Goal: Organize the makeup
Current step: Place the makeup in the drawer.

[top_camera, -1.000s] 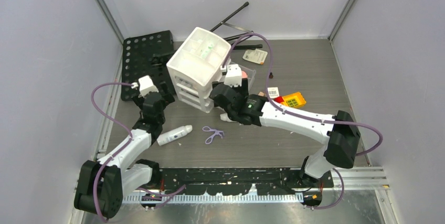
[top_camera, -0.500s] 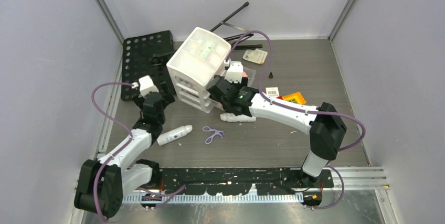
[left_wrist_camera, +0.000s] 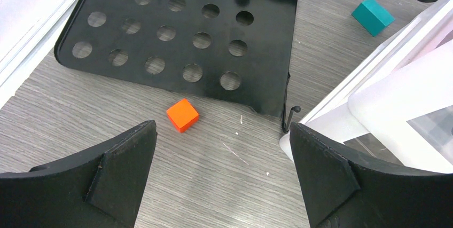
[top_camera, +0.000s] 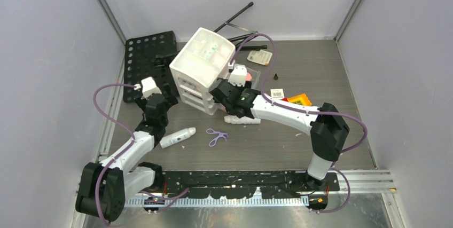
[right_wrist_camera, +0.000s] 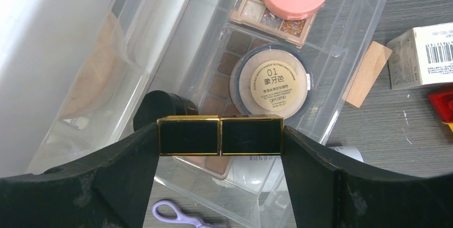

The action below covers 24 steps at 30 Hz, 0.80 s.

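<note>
One black-gold lipstick (right_wrist_camera: 220,135) is clamped endwise in the right gripper (right_wrist_camera: 220,141).

lipstick (right_wrist_camera: 220,135) lies crosswise between the right gripper (right_wrist_camera: 220,138) fingers; compact (right_wrist_camera: 272,82) sits in tray (right_wrist_camera: 352,30) just ahead; wooden block (right_wrist_camera: 366,73) ahead-right, outside tray.

Plain pale walls (top_camera: 48,52) stand on three sides of a gray, wood-lined table (top_camera: 320,68) in soft, even light.

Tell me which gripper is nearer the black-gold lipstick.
Right. The right gripper has the lipstick spanning between its fingers above the clear tray. The left gripper hangs open beyond the white organizer, near the orange cube.
</note>
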### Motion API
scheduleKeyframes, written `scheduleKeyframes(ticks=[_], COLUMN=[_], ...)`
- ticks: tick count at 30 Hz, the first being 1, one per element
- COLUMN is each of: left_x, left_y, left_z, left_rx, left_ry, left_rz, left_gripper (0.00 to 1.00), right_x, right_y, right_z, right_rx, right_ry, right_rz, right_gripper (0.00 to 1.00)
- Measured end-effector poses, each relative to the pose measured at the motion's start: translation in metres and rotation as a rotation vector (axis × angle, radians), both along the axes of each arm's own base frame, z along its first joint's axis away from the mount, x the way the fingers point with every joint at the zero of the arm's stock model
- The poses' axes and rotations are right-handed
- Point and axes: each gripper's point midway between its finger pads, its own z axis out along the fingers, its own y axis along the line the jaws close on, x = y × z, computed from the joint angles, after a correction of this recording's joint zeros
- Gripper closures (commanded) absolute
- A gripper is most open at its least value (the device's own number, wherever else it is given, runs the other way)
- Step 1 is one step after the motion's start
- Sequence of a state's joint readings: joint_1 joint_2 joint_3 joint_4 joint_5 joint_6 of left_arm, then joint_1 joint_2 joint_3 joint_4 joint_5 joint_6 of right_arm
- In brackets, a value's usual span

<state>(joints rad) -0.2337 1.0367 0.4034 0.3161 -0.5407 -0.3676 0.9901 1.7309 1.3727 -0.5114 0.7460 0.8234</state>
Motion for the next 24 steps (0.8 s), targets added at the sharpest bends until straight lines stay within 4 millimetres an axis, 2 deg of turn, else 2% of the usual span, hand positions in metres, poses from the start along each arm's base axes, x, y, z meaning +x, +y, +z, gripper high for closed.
scheduleKeyframes(ticks=[16, 20, 24], left_x=[0.000, 0.000, 0.000], left_y=[0.000, 0.000, 0.000], left_z=[-0.001, -0.001, -0.002], left_rx=[0.000, 0.001, 0.001], left_ry=[0.001, 0.004, 0.005], left_rz=[0.000, 0.000, 0.000], left_gripper=[0.03, 0.03, 0.03], right_x=[-0.001, -0.003, -0.006], right_y=[0.000, -0.005, -0.017], right_z=[0.001, 0.014, 0.040], right_rx=[0.003, 0.005, 0.018], right_ry=[0.001, -0.018, -0.057], right_rz=[0.007, 0.014, 0.025], right_gripper=[0.10, 0.11, 0.11])
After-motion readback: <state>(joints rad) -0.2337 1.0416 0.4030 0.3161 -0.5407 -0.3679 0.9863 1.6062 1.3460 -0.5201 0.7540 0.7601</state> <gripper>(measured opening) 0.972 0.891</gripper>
